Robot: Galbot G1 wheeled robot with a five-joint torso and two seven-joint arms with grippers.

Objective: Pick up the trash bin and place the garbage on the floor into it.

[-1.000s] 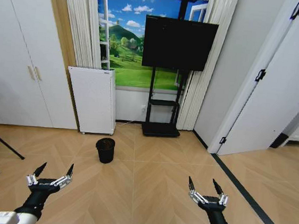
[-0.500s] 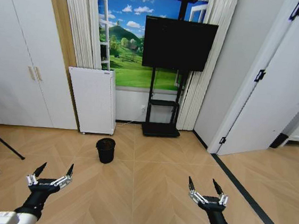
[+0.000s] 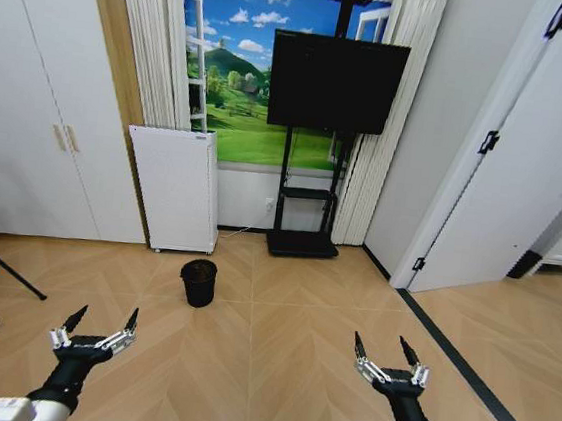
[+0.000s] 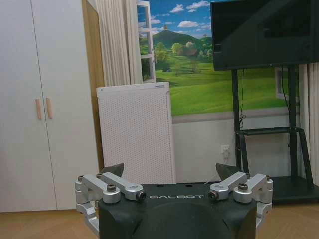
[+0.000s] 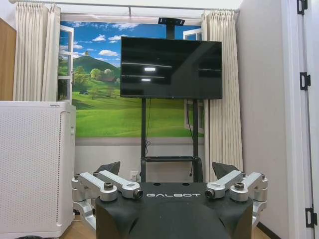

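- trash bin [image 3: 197, 281] sits on the wood floor [image 3: 276, 351], just in front of the white appliance [image 3: 174, 188]
- left gripper [image 3: 96, 329] and right gripper [image 3: 385, 355] hover low up front, both spread wide, holding nothing

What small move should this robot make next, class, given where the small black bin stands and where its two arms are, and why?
Probably drive forward, steering slightly left, toward the small round black trash bin with its black bag liner. It stands on the wooden floor well ahead of both arms, in front of the white perforated appliance. The left tool and right tool hang open and empty, low and apart, neither near the bin.
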